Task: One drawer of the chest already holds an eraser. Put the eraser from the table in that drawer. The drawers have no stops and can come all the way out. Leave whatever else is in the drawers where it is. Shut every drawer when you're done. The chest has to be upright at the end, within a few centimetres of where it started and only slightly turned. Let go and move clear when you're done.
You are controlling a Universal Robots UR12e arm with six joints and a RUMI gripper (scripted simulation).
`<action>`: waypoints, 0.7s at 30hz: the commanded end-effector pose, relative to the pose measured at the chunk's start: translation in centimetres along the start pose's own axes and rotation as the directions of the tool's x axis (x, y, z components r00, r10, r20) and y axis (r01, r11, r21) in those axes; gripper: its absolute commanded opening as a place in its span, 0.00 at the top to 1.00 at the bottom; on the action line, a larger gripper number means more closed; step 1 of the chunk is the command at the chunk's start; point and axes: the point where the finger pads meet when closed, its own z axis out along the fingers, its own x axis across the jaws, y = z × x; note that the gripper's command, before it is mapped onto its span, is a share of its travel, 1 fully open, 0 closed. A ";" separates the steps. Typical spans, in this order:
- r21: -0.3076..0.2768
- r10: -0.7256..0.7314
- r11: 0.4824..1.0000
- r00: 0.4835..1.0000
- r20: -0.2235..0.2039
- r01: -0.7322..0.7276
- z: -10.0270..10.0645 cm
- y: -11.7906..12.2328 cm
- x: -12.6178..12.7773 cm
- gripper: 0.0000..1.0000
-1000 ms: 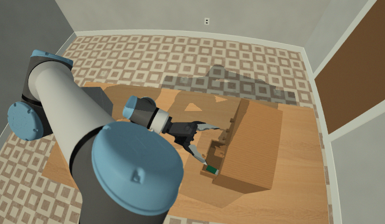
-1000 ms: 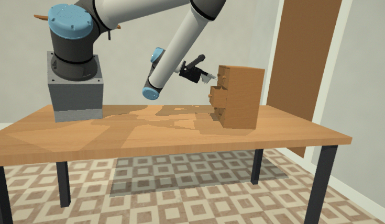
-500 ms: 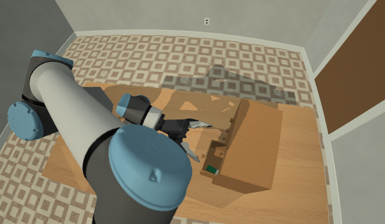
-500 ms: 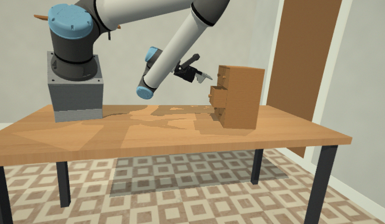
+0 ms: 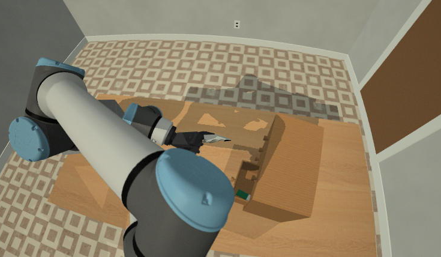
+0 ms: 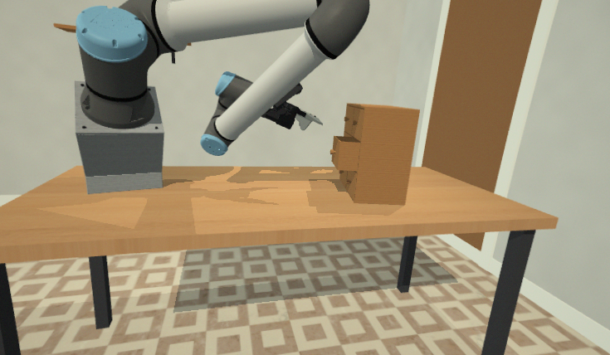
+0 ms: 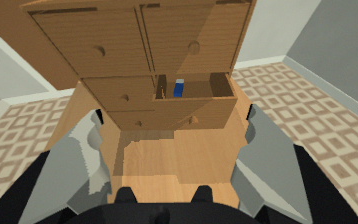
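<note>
The gripper (image 5: 222,160) (image 6: 313,124) (image 7: 174,107) is nearest; its two fingers are spread wide and it is released, with nothing held between them. It hangs above the table (image 5: 339,166) (image 6: 271,220) (image 7: 200,155), in front of the chest and apart from it. Next comes the open drawer (image 5: 245,180) (image 6: 347,154) (image 7: 195,111), in the middle row on the right side, pulled partly out. Inside it lies a blue eraser (image 7: 178,89) with a white end, seen in the wrist view. In the top view, a green eraser (image 5: 242,194), also with a white end, lies in this same drawer, near its right side wall. Behind, the chest (image 5: 288,159) (image 6: 383,154) (image 7: 90,40) stands upright on the table. Both upper drawers look shut. Farther is the patterned floor (image 5: 151,69) (image 6: 254,317) (image 7: 15,130).
</note>
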 end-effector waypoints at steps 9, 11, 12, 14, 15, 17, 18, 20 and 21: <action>0.002 0.000 1.000 1.000 0.000 0.000 -4.0 1.2 0.0 0.00; 0.002 0.000 1.000 1.000 0.000 0.000 -4.5 1.3 0.0 0.00; 0.002 0.000 1.000 1.000 0.000 0.000 -4.8 1.4 0.0 0.00; 0.002 0.000 1.000 1.000 0.000 0.000 -4.8 1.4 0.0 0.00; 0.002 0.000 1.000 1.000 0.000 0.000 -5.0 1.4 0.0 0.00; 0.002 0.000 1.000 1.000 0.000 0.000 -5.4 1.6 0.0 0.00; 0.002 0.000 1.000 1.000 0.000 0.000 -5.6 1.6 0.0 0.00; 0.002 0.000 1.000 1.000 0.000 0.000 -5.9 1.7 0.0 0.00; 0.002 0.000 1.000 1.000 0.000 0.000 -6.1 1.8 0.0 0.00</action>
